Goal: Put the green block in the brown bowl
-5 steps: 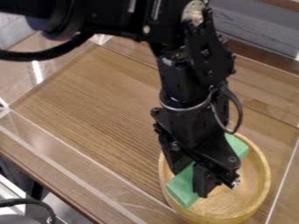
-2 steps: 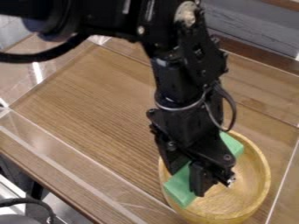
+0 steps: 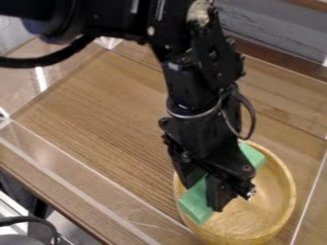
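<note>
The brown bowl (image 3: 289, 205) sits near the table's front right corner. The green block (image 3: 196, 202) lies slanted across the bowl. One end shows at the lower left of the fingers and the other end shows at their upper right. My black gripper (image 3: 227, 194) points steeply down into the bowl, and its fingers stand on either side of the block's middle, shut on it. The middle of the block and part of the bowl's inside are hidden behind the gripper.
The wooden table (image 3: 102, 105) stretches away to the left and back. A clear raised border (image 3: 52, 153) runs along its left and front edges. The black arm (image 3: 192, 67) reaches in from the top left.
</note>
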`<state>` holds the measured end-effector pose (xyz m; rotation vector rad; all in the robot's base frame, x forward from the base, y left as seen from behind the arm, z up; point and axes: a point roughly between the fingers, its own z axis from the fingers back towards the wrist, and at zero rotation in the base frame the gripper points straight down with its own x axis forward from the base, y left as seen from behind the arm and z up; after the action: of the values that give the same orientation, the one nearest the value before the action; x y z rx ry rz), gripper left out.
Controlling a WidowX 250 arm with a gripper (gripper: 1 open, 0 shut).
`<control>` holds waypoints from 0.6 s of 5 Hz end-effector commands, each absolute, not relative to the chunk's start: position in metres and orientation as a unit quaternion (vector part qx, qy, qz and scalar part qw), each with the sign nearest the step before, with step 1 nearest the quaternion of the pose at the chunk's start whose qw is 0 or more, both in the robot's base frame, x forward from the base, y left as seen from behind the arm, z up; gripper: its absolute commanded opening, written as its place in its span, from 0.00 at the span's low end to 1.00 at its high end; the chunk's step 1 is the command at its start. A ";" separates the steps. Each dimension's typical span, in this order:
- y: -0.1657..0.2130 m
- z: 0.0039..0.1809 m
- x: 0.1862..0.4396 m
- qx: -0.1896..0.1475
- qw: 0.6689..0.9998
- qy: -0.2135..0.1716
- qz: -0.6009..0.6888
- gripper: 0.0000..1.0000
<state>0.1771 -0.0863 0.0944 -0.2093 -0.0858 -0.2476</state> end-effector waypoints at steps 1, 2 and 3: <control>-0.086 0.101 0.182 -0.110 0.984 -0.060 -0.123 0.00; -0.085 0.100 0.182 -0.112 0.984 -0.061 -0.121 0.00; -0.085 0.100 0.183 -0.115 0.984 -0.061 -0.118 0.00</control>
<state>0.1772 -0.0844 0.0932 -0.2247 -0.0874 -0.2368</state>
